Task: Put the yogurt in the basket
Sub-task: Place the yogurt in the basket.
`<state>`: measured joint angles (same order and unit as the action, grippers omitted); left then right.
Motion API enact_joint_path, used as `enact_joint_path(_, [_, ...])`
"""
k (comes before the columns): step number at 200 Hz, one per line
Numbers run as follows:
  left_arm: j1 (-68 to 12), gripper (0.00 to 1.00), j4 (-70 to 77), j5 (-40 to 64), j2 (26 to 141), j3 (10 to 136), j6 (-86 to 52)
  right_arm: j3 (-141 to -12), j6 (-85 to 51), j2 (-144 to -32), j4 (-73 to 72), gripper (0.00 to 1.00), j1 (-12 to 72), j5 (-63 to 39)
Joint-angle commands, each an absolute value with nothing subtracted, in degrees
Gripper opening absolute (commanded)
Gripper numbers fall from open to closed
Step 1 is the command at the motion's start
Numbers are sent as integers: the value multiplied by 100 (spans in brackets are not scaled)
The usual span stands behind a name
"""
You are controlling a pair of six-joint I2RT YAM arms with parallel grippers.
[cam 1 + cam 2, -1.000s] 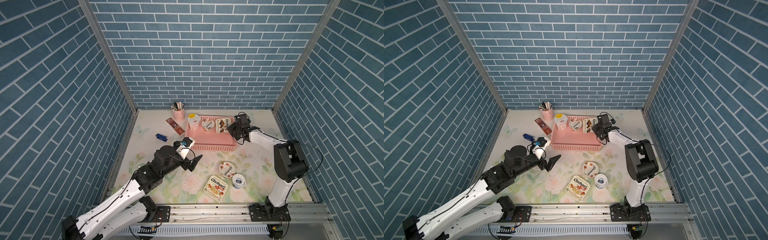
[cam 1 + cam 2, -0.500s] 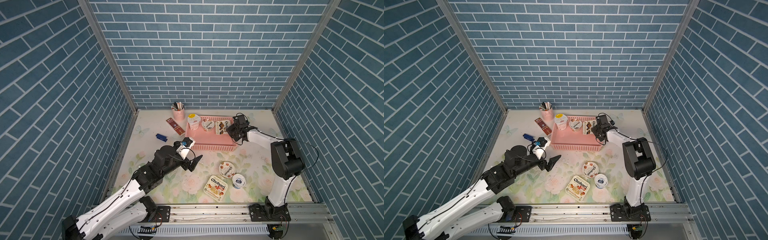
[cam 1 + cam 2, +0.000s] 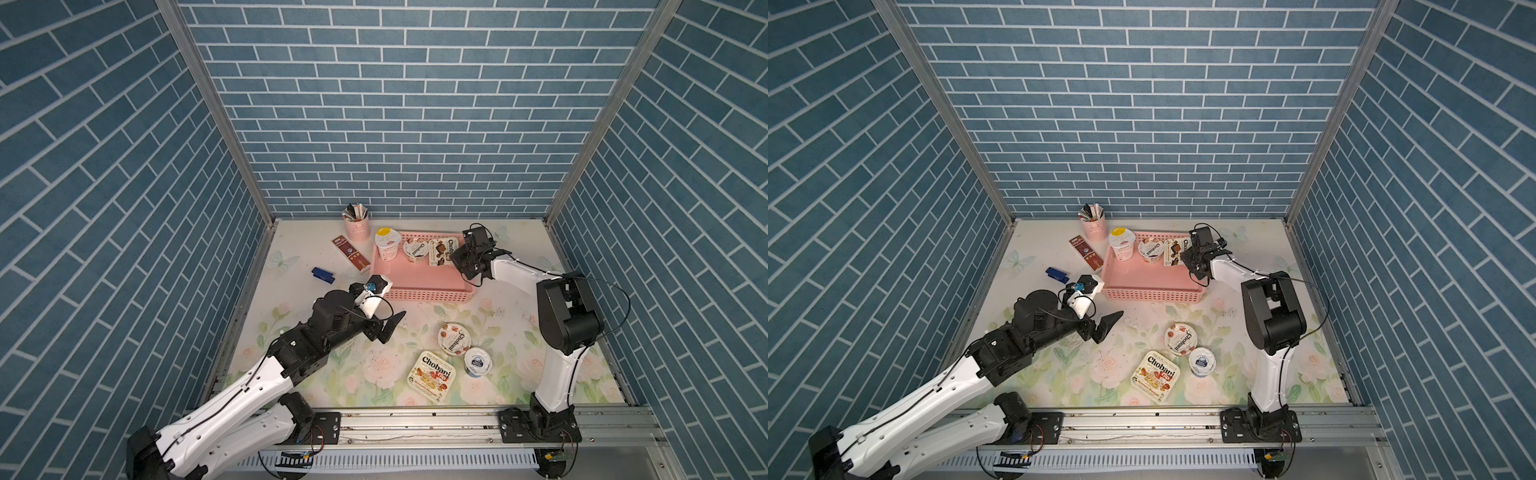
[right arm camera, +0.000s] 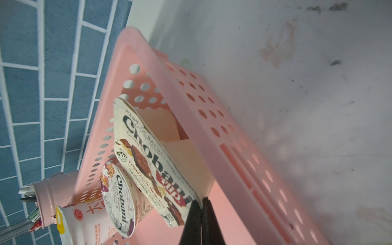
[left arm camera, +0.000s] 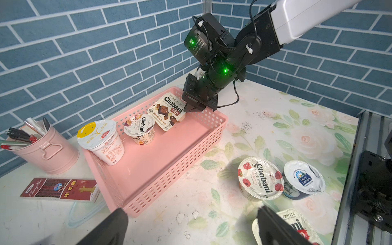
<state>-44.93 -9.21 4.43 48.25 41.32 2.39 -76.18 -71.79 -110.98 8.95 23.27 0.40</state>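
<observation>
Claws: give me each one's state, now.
Left claw: open, empty.
Right claw: shut on a lid corner of the Chobani Flip cup.

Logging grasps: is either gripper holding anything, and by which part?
The right gripper seems to pinch the tilted squarish foil-lidded Chobani Flip yogurt cup by its lid-rim corner; the left gripper is open, empty.

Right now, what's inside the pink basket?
Three yogurts: a yellow-topped cup, a round Chobani cup, and a tilted Chobani Flip cup pinched by the right gripper. The basket floor beneath them is hidden.
</observation>
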Motion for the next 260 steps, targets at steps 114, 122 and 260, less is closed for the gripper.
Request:
enact_joint_path(114, [-4518, 100, -975, 551, 4882, 4166, 317, -7654, -7401, -10980, 1230, 0, 2364, 249])
enact_joint_path(122, [-4518, 100, -975, 548, 4886, 4166, 321, -7648, -7401, -10978, 1234, 1, 2373, 246])
enact_joint_path(260, [-4520, 100, -964, 553, 4870, 4159, 307, -7736, -7296, -10749, 1292, 25, 2391, 399])
